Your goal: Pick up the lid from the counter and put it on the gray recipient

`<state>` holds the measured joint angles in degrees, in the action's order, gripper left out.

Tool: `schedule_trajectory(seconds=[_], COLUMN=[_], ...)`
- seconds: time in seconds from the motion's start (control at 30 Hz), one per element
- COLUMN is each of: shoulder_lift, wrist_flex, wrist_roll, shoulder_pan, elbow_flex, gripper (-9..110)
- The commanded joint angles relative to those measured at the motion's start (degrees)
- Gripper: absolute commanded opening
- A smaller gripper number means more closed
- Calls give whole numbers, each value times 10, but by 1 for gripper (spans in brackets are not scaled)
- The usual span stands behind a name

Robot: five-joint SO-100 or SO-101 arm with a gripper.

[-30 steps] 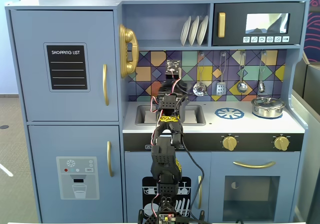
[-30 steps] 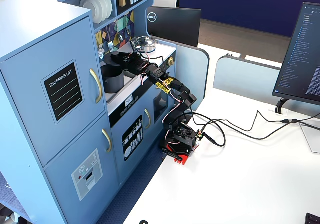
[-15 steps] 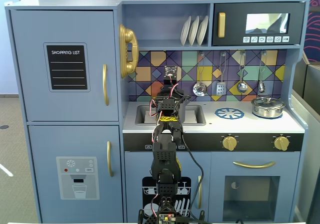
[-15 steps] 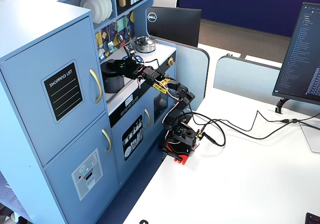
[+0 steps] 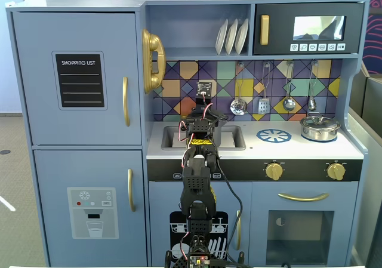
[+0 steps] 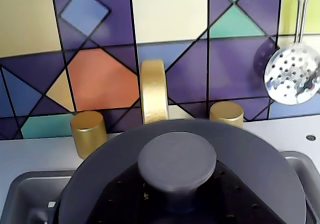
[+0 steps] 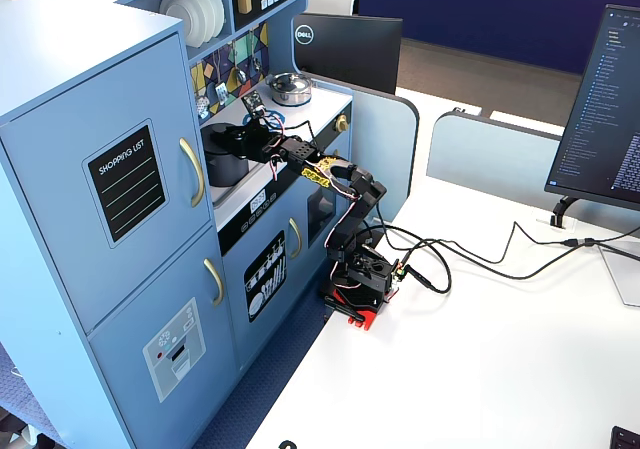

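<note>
The lid (image 6: 255,154), a matte dark-gray disc with a round knob (image 6: 177,161), fills the lower half of the wrist view, in front of the gold faucet. My gripper (image 6: 175,201) is shut on the knob's stem, with black jaws on either side below it. In a fixed view the lid (image 7: 221,132) lies level on top of the gray recipient (image 7: 223,165), a dark-gray pot standing in the sink, and my gripper (image 7: 241,139) reaches it from the right. In the front fixed view the arm (image 5: 200,125) hides both lid and pot.
A gold faucet (image 6: 154,92) and two gold taps (image 6: 88,133) stand close behind the lid. A slotted spoon (image 6: 292,77) hangs on the tiled wall. A shiny silver lidded pot (image 5: 319,128) sits on the right burner, beside a blue burner print (image 5: 274,136). The sink rim (image 5: 234,138) surrounds the pot.
</note>
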<state>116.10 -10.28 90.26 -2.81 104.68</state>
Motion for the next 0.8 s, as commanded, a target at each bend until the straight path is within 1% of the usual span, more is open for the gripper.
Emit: schedule_trajectory(seconds=[0.0, 0.5, 0.53, 0.57, 0.63, 0.7, 0.77], shoulder_lift=[14, 70, 74, 79, 82, 83, 83], wrist_flex=[7, -24, -25, -28, -32, -30, -18], wrist_roll=[-3, 26, 32, 22, 26, 25, 25], shoulder_pan=[7, 25, 26, 22, 17, 15, 12], elbow_flex=[5, 41, 45, 48, 51, 50, 48], gripper=[0, 0, 2, 12, 24, 31, 35])
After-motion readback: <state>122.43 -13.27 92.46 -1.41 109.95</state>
